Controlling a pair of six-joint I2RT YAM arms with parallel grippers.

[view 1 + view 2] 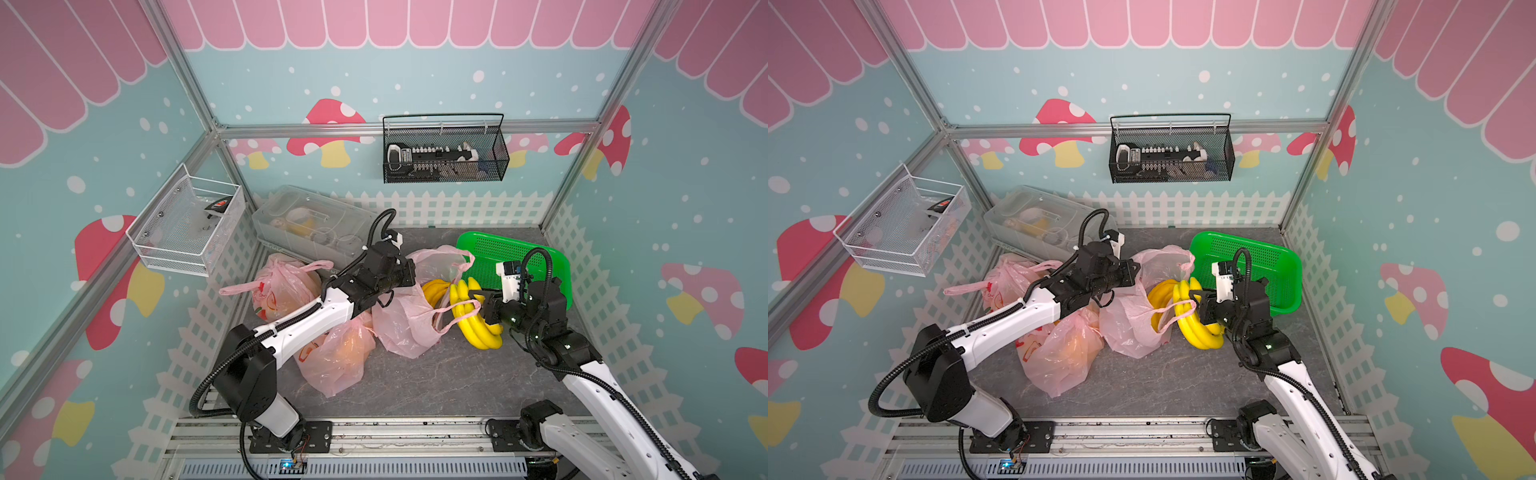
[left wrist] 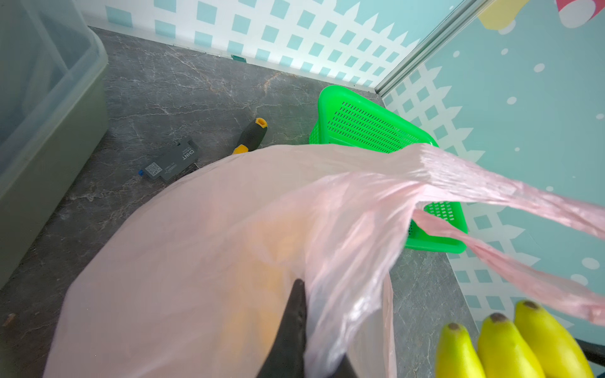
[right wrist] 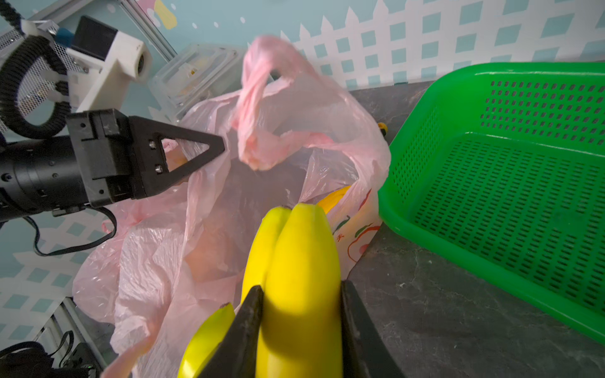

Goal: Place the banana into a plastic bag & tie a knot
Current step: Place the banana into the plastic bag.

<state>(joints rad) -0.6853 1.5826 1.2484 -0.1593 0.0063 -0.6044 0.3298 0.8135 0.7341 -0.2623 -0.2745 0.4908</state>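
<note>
A bunch of bright yellow bananas [image 1: 478,328] [image 1: 1200,336] [image 3: 301,261] is held just right of the pink plastic bag [image 1: 399,328] [image 1: 1129,328] [image 3: 229,203], tips towards its open mouth. My right gripper [image 1: 476,301] [image 3: 301,288] is shut on one banana of that bunch. One bag handle [image 1: 457,316] loops over the bunch. My left gripper [image 1: 413,272] [image 2: 304,288] [image 3: 222,147] is shut on the bag's rim at the left of the opening, holding the film up. A deeper yellow bunch [image 1: 434,291] shows at the mouth, partly behind the film.
A green basket [image 1: 519,257] [image 3: 491,183] leans at the back right, close behind my right wrist. Two filled pink bags [image 1: 286,286] [image 1: 336,361] lie under the left arm. A clear box [image 1: 311,224] stands at the back left. A screwdriver [image 2: 250,135] and grey device [image 2: 173,163] lie behind the bag.
</note>
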